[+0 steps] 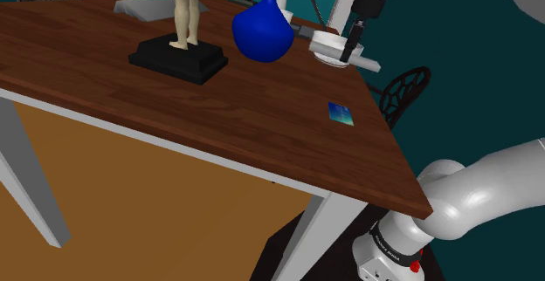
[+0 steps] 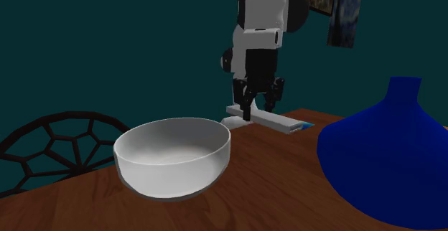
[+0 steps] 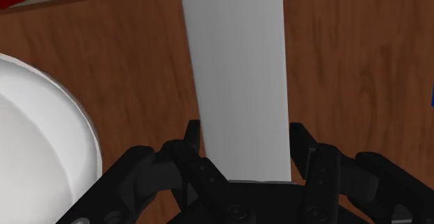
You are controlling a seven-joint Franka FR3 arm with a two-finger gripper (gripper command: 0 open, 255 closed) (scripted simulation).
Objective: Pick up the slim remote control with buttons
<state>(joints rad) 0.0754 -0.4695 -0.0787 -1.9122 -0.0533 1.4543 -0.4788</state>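
Observation:
The slim remote (image 3: 240,83) is drawn as a plain pale grey slab with no buttons visible. It runs lengthwise away from the hand over the brown wooden table (image 3: 348,69). My gripper (image 3: 245,140) is shut on its near end, with one black finger (image 3: 191,140) pressed on each long side. In the shoulder view the gripper (image 1: 350,55) comes straight down at the table's far right corner, with the remote (image 1: 367,64) sticking out beside the white bowl (image 1: 325,49). The second exterior view has the gripper (image 2: 251,109) on the remote (image 2: 276,120) behind the bowl (image 2: 172,158). I cannot tell whether the remote is off the table.
A blue vase (image 1: 262,28) stands just beside the bowl in the shoulder view and fills the right foreground (image 2: 388,158) of the second exterior view. A pale statue on a black base (image 1: 179,58) stands mid-table. A small blue-green tile (image 1: 341,113) lies near the table edge. A black wire chair (image 1: 403,87) is behind that corner.

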